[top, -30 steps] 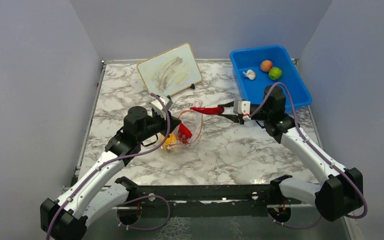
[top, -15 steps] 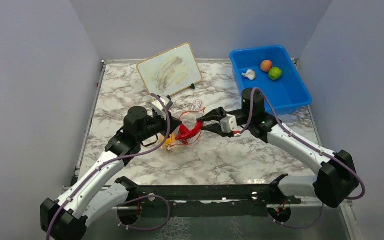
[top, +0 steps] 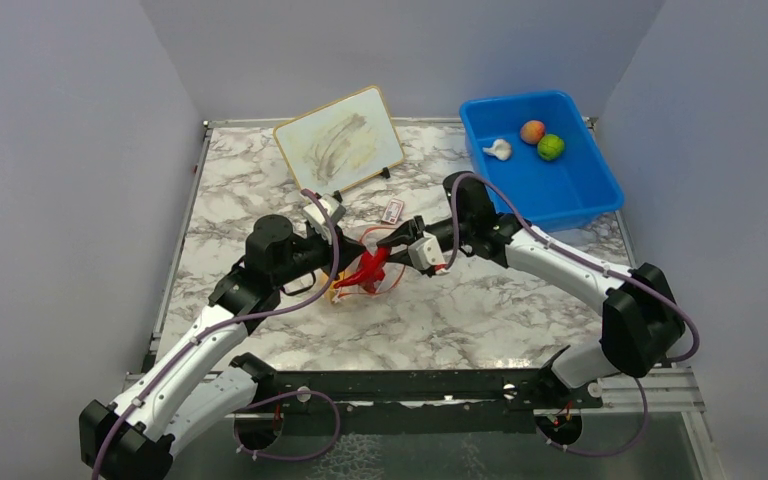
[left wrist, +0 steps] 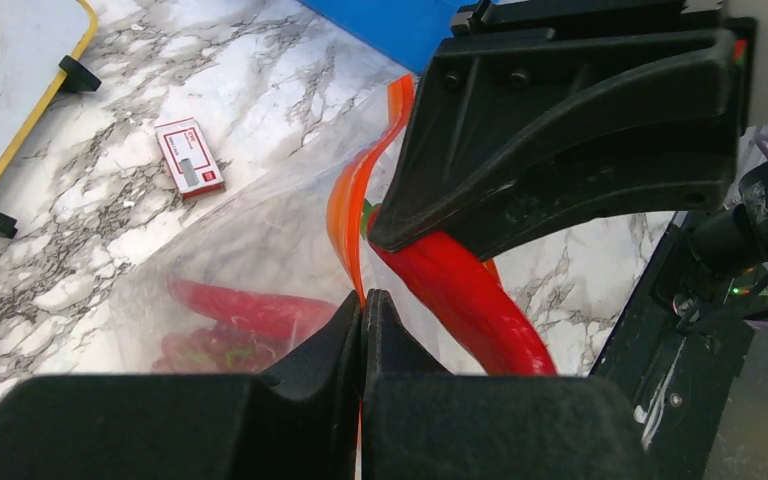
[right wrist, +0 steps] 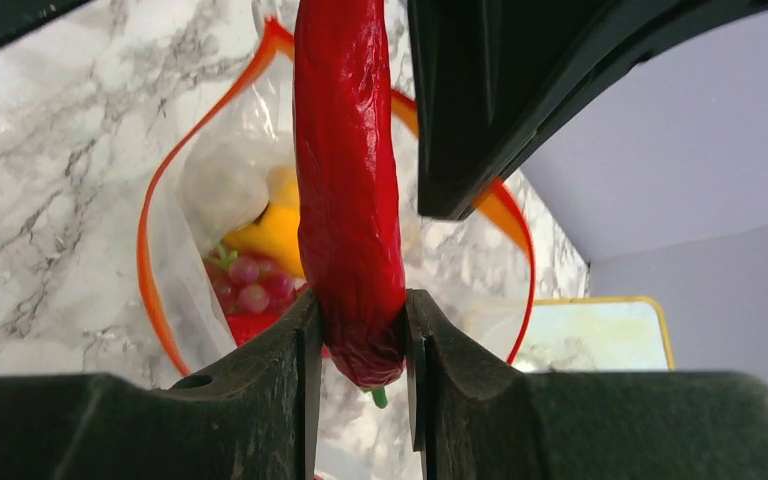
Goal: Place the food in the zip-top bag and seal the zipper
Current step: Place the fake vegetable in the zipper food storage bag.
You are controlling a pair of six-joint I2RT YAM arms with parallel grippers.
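Observation:
The clear zip-top bag lies mid-table with its mouth held open. My left gripper is shut on the red-orange zipper strip at the mouth's edge. My right gripper is shut on the stem end of the red chili, whose tip points front-left across the open mouth. The chili also shows in the top view. Inside the bag lie the orange-yellow pepper, the grape bunch and another red piece. The garlic bulb, peach-coloured fruit and green fruit lie in the bin.
The blue bin stands at the back right. A yellow-framed whiteboard stands propped at the back centre. A small red-and-white box lies on the marble just behind the bag. Grey walls close in three sides.
My right arm has swung left from beside the bin, carrying the chili to the bag's mouth and turning it toward the front. My left gripper has held the bag's edge still.

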